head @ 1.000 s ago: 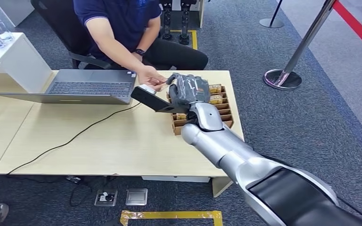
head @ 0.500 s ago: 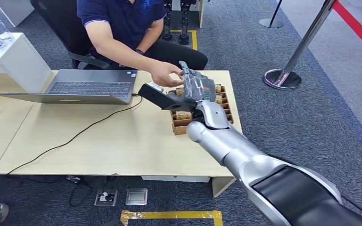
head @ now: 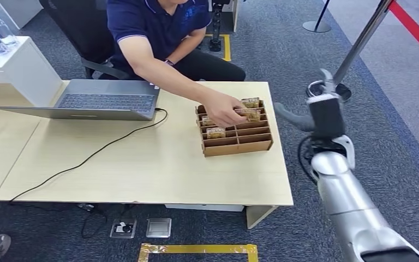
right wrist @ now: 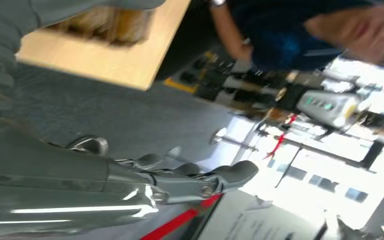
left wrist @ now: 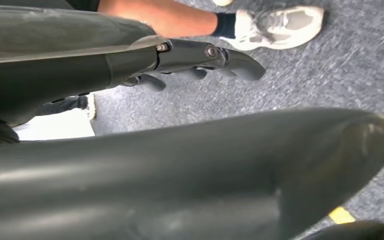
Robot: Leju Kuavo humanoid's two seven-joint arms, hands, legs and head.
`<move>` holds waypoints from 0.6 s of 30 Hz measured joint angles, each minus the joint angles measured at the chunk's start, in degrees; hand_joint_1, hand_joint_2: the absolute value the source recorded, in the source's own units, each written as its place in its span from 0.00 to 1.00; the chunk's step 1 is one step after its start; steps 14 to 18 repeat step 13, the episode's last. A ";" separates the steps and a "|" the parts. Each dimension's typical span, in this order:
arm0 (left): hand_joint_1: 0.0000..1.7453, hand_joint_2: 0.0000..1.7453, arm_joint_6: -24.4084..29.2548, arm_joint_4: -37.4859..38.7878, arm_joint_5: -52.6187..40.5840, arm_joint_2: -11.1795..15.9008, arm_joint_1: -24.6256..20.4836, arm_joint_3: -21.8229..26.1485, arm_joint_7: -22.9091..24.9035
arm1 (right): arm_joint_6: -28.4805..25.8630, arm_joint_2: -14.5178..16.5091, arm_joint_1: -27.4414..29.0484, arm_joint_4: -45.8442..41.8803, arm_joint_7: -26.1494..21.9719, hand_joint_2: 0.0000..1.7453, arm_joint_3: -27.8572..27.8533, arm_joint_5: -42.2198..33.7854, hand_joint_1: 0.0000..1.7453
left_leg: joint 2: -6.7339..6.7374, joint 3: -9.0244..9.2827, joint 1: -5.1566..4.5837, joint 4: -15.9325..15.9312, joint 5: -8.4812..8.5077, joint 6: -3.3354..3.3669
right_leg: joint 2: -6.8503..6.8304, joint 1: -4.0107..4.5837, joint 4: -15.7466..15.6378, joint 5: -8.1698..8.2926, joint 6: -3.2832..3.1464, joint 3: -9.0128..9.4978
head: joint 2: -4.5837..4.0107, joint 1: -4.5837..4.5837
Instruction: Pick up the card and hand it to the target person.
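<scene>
right hand (head: 312, 112): off the table's (head: 142, 164) right edge, fingers spread, empty | left hand (left wrist: 190, 165): fingers apart, empty | card: person's hand (head: 225, 113) over divided box (head: 240, 143) on table; card itself indiscernible

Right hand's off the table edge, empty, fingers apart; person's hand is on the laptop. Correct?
Not quite. In the head view the person's hand is in the cardboard card box, not on the laptop. The right hand is indeed off the table edge, empty, fingers apart.
</scene>
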 joint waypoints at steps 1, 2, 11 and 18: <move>0.00 0.00 -0.01 0.00 0.06 0.04 0.23 0.02 -0.02 | 1.15 -1.43 3.44 -3.30 -1.40 1.00 -2.47 -2.15 0.00 | -0.01 -0.02 0.00 0.00 -0.03 0.02 | -0.01 0.00 -0.01 -0.01 0.01 -0.01 | 0.00 0.06; 0.00 0.00 0.01 0.00 0.14 0.09 0.42 0.05 -0.02 | 2.78 -2.64 6.92 -6.34 -2.50 1.00 -4.92 -4.60 0.00 | -0.01 -0.03 0.00 0.00 -0.05 0.03 | 0.00 0.00 -0.03 -0.02 0.02 -0.02 | 0.00 0.13; 0.00 0.00 0.04 0.00 0.42 0.74 0.85 0.25 -0.07 | 24.76 -4.39 27.77 -18.38 -3.98 1.00 -29.64 -23.75 0.00 | 0.07 -0.04 0.01 -0.05 -0.14 0.01 | 0.06 0.00 -0.02 -0.08 0.00 -0.05 | 0.00 -0.14; 0.00 0.00 0.06 0.00 0.42 0.74 0.81 0.25 -0.09 | 26.52 -3.71 28.74 -17.32 -3.33 1.00 -33.86 -24.39 0.00 | 0.10 -0.01 0.01 -0.05 -0.14 0.01 | 0.08 0.00 -0.01 -0.07 0.00 -0.03 | 0.00 -0.15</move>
